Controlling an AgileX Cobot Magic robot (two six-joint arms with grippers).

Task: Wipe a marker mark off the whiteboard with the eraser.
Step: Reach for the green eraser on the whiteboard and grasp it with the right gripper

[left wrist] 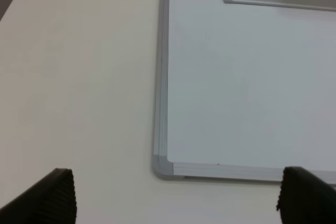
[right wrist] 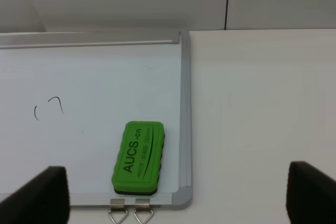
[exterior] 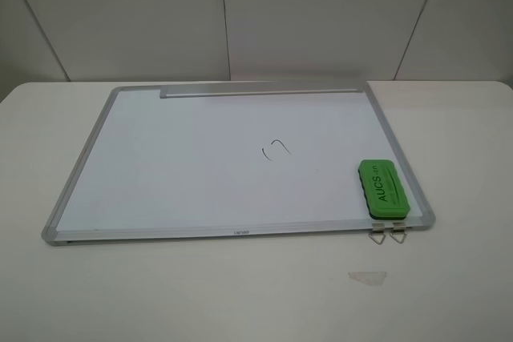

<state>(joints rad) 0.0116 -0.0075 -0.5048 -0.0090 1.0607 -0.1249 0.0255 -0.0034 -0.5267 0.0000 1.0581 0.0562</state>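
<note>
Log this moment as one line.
phase: before grasp | eraser: on whiteboard, untouched | marker mark: unwiped | left gripper: jaws open | right gripper: jaws open

Black fingers (left wrist: 50, 199) on left gripper (left wrist: 177, 182) — ribbed — and right gripper (right wrist: 177, 177).

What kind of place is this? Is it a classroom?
Probably not a classroom, more like a lab test bench: the whiteboard lies flat on a plain white table, with a green eraser on it, and bare white wall panels behind.
</note>
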